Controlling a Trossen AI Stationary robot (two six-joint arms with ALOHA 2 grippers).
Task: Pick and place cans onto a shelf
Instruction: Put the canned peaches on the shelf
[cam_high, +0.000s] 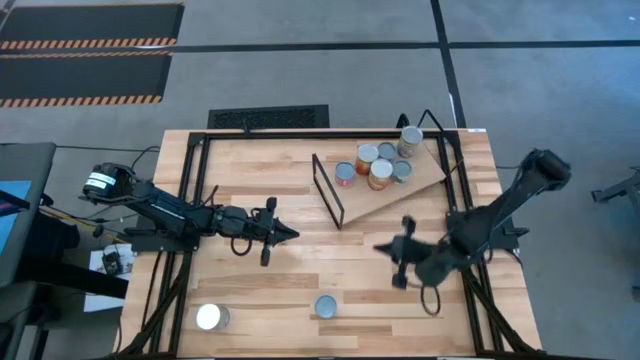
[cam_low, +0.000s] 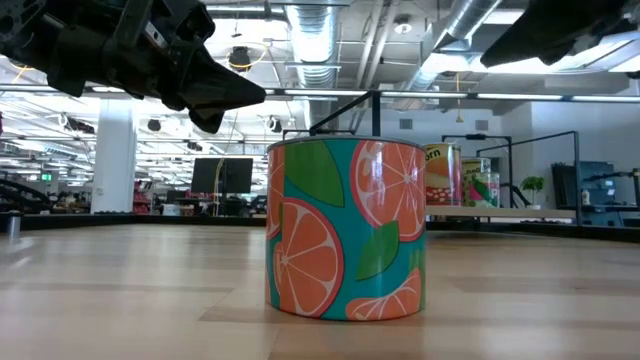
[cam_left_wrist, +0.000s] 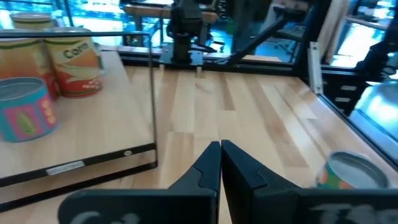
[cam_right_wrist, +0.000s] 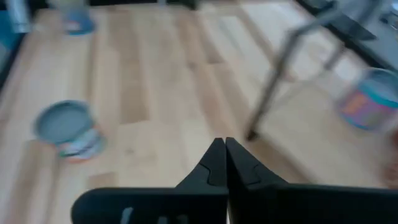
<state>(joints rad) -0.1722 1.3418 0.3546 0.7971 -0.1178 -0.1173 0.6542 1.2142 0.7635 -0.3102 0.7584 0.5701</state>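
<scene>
Six cans (cam_high: 378, 164) stand clustered on the tilted shelf (cam_high: 425, 176) at the far right of the wooden table (cam_high: 300, 200), its black wire frame (cam_high: 327, 190) at the end nearest the table's middle. Two more sit well apart from the shelf near the table's front edge: a blue-topped can (cam_high: 326, 306) with an orange-slice label, and a white-topped can (cam_high: 210, 317) toward the left corner. The left gripper (cam_high: 291, 234), fingers pressed together and empty, hovers left of the shelf's frame; the right gripper (cam_high: 380, 248), likewise closed on nothing, hangs just in front of the shelf.
</scene>
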